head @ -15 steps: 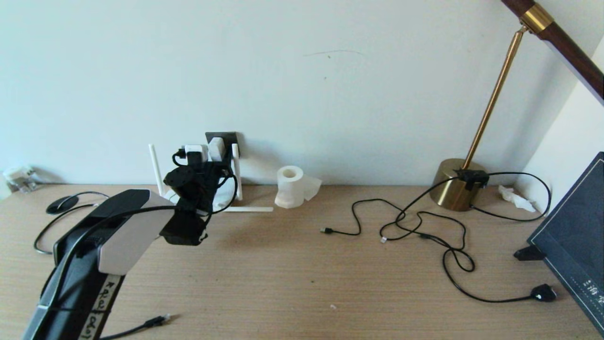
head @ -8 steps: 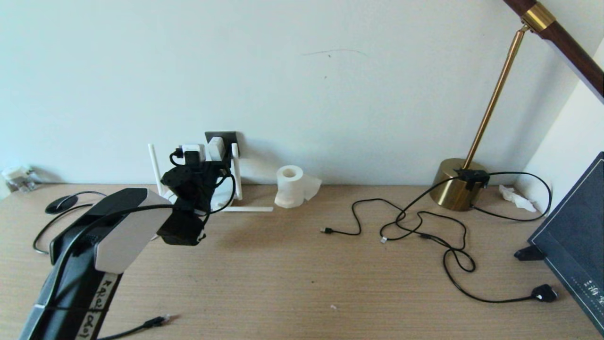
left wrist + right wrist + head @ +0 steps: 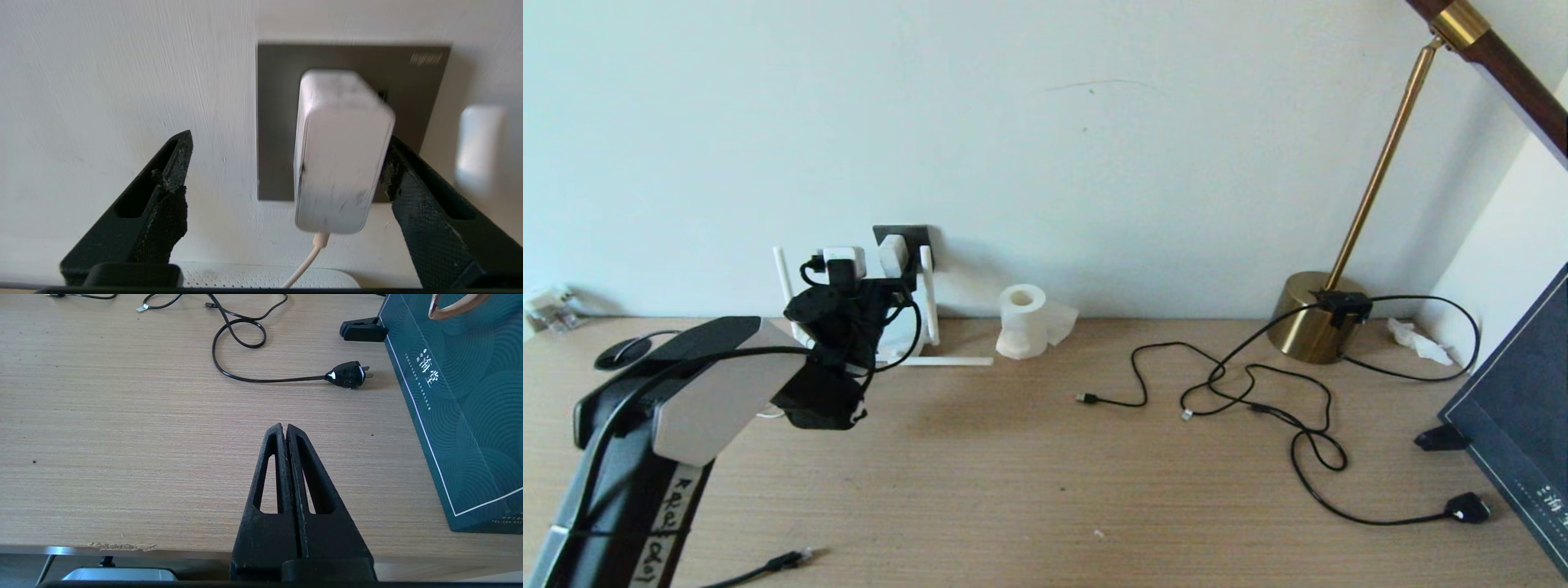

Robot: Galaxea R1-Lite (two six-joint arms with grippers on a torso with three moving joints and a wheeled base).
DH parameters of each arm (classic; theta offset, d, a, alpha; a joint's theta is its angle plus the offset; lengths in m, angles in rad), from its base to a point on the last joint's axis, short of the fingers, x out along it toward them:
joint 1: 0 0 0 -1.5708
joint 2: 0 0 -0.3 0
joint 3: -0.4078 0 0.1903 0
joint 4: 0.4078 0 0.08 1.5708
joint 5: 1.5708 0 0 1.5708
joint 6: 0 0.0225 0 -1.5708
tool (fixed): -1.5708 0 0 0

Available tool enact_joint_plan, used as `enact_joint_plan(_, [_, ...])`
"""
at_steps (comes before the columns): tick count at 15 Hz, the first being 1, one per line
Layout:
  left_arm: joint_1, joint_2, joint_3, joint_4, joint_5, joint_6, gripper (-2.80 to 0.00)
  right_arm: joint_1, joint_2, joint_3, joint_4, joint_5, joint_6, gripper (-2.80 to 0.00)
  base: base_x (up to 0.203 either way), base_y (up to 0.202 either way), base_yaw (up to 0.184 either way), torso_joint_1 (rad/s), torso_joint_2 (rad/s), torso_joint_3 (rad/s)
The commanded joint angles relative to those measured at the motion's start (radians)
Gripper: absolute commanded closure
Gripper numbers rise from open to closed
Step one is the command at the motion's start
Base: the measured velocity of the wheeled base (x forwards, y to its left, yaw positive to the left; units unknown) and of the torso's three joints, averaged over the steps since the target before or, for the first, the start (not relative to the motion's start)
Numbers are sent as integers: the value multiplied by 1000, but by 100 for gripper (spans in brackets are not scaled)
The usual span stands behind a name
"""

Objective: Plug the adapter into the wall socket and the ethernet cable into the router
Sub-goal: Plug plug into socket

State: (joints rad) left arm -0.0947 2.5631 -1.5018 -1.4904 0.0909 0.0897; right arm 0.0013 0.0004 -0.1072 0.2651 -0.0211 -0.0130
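Note:
The white adapter (image 3: 341, 151) sits plugged into the dark grey wall socket (image 3: 278, 122), its thin white cord hanging down to the router (image 3: 261, 277) below. My left gripper (image 3: 288, 163) is open in front of it; one finger lies close beside the adapter and the other stands well clear. In the head view the adapter (image 3: 893, 255) and socket (image 3: 913, 235) show just past my left gripper (image 3: 858, 286), with the router (image 3: 898, 343) partly hidden behind the arm. The ethernet cable's plug (image 3: 788, 560) lies near the table's front left edge. My right gripper (image 3: 284, 426) is shut and empty at the front edge.
A tissue roll (image 3: 1023, 321) stands right of the router. A brass lamp base (image 3: 1311, 331), loose black cables (image 3: 1258, 392) and a black mains plug (image 3: 1466, 508) lie to the right. A dark teal bag (image 3: 1519, 408) is at the far right, and a black mouse (image 3: 615, 354) at the far left.
My left arm has moved only slightly, still close to the adapter. The adapter stays in the socket.

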Motion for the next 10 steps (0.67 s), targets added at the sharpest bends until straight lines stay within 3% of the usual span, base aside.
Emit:
enact_joint_plan(1, [0,-53,31,-11,0,-1,-280,0,1,0,2,0,-1,0,0,0,0,0,0,0])
enact_joint_plan(10, [-2,-242,227,-26,-4,-2,-280,0,1,0,2,0,-1,0,0,0,0,0,0,0])
